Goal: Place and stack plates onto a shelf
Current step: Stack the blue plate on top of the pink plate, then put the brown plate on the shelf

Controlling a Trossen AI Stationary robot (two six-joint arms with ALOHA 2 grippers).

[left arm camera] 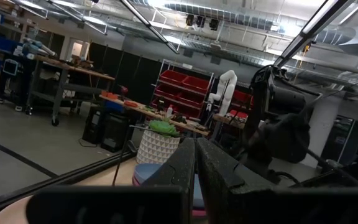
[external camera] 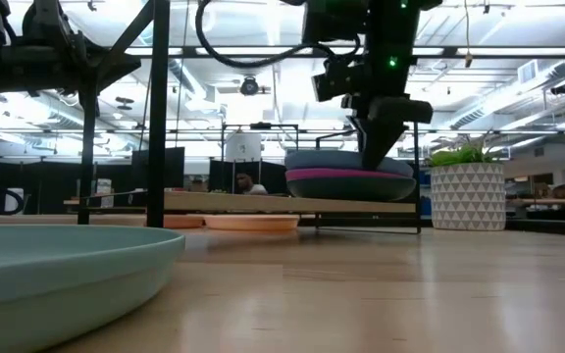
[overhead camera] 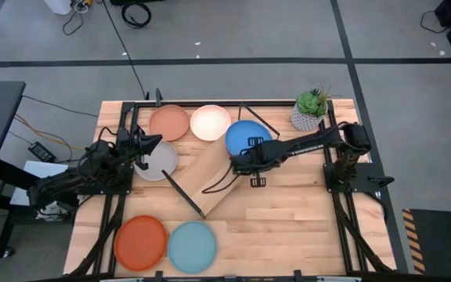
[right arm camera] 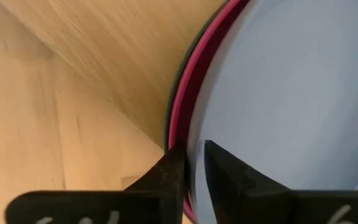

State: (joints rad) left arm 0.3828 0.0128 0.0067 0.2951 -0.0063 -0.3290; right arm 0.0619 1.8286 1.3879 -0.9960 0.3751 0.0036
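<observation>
Shelf bearing blue plate atop magenta plate, right fingers pinching blue rim

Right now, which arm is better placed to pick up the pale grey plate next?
Left. The left gripper sits right at the pale grey plate, while the right gripper is across the shelf at the blue plate stack.

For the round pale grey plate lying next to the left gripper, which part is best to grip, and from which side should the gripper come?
Probably the raised rim of the round pale grey plate, on the edge nearest the left gripper. The plate is shallow and lies flat on the pale wooden tabletop, so only its rim gives the fingers an edge. One finger goes over the rim, one under it, coming from that near side.
</observation>
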